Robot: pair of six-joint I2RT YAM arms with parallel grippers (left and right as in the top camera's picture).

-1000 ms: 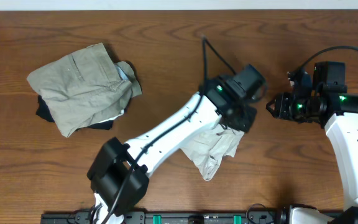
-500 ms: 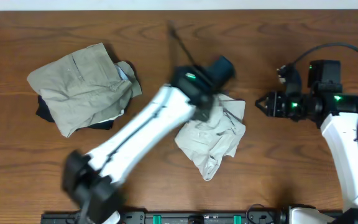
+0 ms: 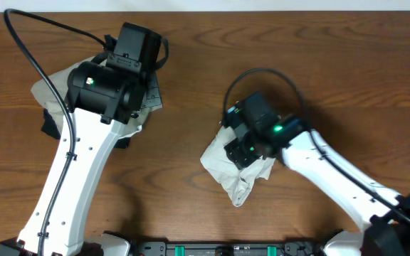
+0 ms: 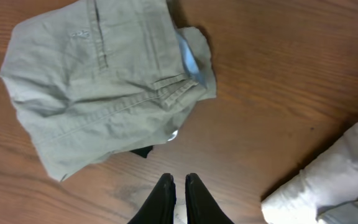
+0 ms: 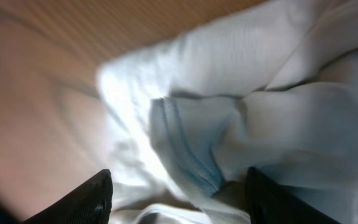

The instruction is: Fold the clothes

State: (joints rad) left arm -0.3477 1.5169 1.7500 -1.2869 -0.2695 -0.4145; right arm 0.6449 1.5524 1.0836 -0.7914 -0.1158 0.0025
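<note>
Hovering over cream-white garment [image 3: 237, 186] at 5 o'clock of table [image 3: 347, 64] centre, right gripper [image 5: 179, 180] spread wide, gripping nothing yet. Judging task early: no fold made here, all smoothing and folding left. Lying bunched, thin, wrinkled, pale blue hem showing. Sitting at 10 o'clock, khaki garment [image 4: 104, 93] roughly lumped on dark cloth [image 4: 143, 150]. Left gripper [image 4: 179, 182] clenched, empty.

We see soft, even light on the table [image 3: 191, 71], faint shadows, pale garment [image 5: 241, 81] blurred at the right wrist, left wrist sharp
</note>
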